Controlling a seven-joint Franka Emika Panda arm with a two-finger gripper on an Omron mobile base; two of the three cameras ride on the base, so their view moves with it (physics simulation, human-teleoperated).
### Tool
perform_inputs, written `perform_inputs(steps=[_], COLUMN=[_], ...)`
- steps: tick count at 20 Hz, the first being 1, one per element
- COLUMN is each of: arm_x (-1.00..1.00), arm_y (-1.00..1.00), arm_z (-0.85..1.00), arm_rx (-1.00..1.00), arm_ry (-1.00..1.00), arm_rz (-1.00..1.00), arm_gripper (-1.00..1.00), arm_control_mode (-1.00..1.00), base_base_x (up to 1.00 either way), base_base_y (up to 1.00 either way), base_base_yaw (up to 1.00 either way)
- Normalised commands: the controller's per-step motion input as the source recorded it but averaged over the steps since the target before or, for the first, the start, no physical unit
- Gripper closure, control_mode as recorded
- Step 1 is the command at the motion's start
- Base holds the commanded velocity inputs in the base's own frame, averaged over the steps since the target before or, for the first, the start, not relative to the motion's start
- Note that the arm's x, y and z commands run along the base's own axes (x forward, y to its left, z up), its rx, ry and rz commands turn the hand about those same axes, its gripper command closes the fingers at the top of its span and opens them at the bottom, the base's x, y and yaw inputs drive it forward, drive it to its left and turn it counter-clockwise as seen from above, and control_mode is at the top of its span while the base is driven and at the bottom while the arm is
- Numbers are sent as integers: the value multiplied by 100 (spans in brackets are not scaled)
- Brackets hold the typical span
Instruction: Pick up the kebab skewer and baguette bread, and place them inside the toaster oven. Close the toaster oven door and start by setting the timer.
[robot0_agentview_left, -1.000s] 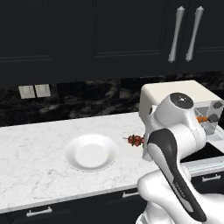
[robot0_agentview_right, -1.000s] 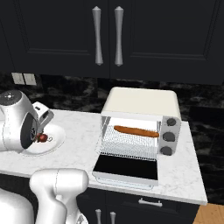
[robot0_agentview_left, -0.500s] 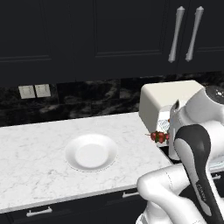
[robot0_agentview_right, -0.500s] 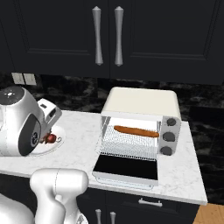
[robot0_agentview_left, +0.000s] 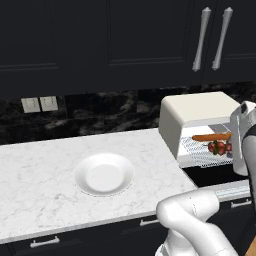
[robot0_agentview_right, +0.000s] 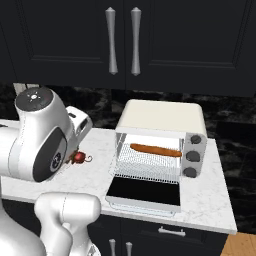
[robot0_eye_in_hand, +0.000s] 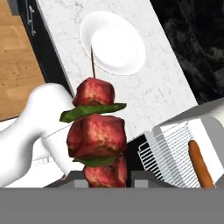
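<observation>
The main risk, as I judge it, is the skewer (robot0_eye_in_hand: 97, 138) fouling on the way in: it sticks out well past the fingertips, so its bare tip or top chunk could strike the oven (robot0_agentview_right: 162, 142) frame or catch in the wires of the rack (robot0_agentview_right: 150, 165) and be pushed askew or pulled out of the grip. It could also knock the baguette (robot0_agentview_right: 155, 150), which already lies along the back of the rack, in the centre of the right base view. The door (robot0_agentview_right: 145, 191) hangs open and flat toward the lower centre of that view, so a low approach could clip it. The gripper (robot0_eye_in_hand: 109, 178) is clamped on the skewer's lowest chunk at the bottom centre of the hand view; from there the skewer rises to mid-frame, three dark red meat cubes with green slices between them and a thin dark stick above. In the left base view the skewer shows at the right edge, in front of the oven mouth. The white plate (robot0_agentview_left: 104, 173) sits left of centre on the counter (robot0_agentview_left: 40, 175).
</observation>
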Motion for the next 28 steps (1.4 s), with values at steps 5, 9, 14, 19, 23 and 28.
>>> perform_inputs(steps=[5,9,14,19,23,28], arm_x=[-2,20,12,15,47,49], arm_y=[-76,-54,-30,-35,-42,-22], arm_z=[2,-1,-29,-42,-37,-35], arm_rx=[0,0,-6,-5,0,-1], arm_ry=[0,-1,-3,-1,0,0], arm_rz=[3,10,9,12,11,6], arm_gripper=[100,100,100,100,100,100], arm_control_mode=[-100,-100,-100,-100,-100,-100], base_base_x=[0,0,0,0,0,0], base_base_y=[0,0,0,0,0,0], base_base_yaw=[0,0,0,0,0,0])
